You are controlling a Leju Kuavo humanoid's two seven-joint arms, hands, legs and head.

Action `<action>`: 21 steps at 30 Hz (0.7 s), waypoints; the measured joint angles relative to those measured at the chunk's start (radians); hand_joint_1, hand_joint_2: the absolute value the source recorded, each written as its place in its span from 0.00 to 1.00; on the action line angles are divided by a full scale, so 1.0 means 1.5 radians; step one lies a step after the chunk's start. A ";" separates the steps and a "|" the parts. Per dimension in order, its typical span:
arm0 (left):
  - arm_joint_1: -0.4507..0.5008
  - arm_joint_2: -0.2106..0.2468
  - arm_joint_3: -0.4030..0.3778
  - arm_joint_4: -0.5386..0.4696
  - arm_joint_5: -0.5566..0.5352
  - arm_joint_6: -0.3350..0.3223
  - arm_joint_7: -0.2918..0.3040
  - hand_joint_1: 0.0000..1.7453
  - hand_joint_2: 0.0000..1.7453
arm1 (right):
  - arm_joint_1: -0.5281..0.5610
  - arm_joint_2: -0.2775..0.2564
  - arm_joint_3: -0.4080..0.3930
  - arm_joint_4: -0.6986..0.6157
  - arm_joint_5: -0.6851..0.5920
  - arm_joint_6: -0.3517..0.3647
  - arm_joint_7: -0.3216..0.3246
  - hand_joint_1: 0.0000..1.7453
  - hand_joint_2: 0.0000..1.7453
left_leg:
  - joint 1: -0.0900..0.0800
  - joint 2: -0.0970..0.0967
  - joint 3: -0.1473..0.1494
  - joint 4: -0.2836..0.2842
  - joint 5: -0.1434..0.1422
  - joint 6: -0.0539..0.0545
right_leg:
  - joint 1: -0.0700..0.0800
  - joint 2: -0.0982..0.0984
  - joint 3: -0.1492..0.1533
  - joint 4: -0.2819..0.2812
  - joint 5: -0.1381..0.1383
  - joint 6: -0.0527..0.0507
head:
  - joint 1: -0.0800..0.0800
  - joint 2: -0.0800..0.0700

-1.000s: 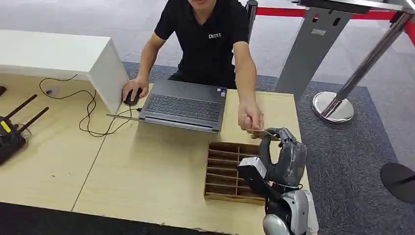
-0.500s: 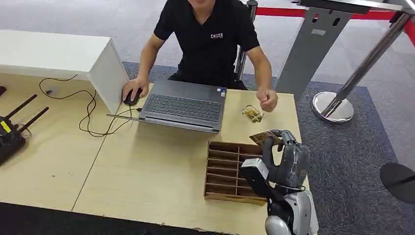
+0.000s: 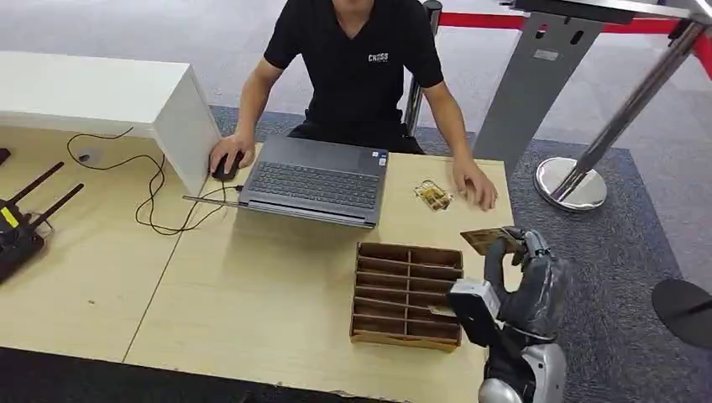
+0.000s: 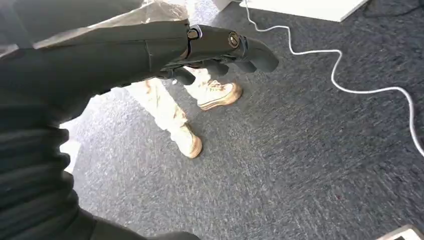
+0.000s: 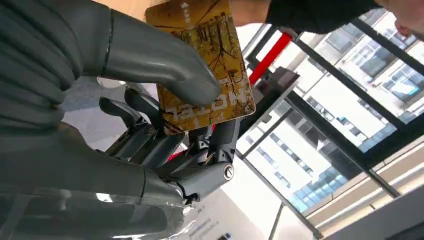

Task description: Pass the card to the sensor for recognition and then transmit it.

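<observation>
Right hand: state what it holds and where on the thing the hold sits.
The right hand holds a yellow card, pinched between thumb and fingers near one short end; the rest sticks out free. The left hand holds nothing.

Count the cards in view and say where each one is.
3: one card pinched in the right hand; a second card lying on the table beside the laptop; a third in a right-hand slot of the divided tray. More may be hidden.

Laptop [image 3: 317, 180]: open on table [image 3: 235, 285].
Divided wooden tray [image 3: 406, 295]: near the table's right edge.
Mouse [image 3: 225, 168]: under a person's hand [image 3: 228, 154].
Router [image 3: 18, 231]: left side.
</observation>
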 joint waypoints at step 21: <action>0.005 -0.001 0.051 0.000 -0.020 0.000 0.014 0.00 1.00 | 0.077 0.063 -0.095 -0.072 -0.020 0.000 -0.079 1.00 1.00 | 0.000 0.000 0.000 0.000 0.000 0.000 | 0.000 0.000 0.000 0.000 0.000 0.000 | 0.000 0.000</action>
